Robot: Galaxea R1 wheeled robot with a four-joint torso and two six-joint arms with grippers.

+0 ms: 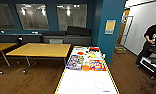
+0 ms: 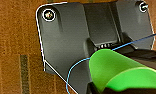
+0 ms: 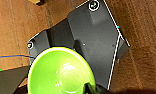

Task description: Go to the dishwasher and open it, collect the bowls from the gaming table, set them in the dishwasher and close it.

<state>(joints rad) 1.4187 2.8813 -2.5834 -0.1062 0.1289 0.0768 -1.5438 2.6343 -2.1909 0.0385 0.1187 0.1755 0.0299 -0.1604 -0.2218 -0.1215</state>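
Stretching up the lower middle of the head view, the gaming table (image 1: 87,80) carries colourful board games. Each wrist view shows a green bowl (image 2: 119,71) (image 3: 61,72), cut off at the frame edge; fingers hidden, grip unclear.

Bright green bowl (image 2: 119,70), lime-green bowl (image 3: 60,72)

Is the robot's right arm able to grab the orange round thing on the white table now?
Probably not. Its right claw seems to hold the lime-green bowl over the wooden floor, so it looks full, and the orange round thing lies well up the gaming table.
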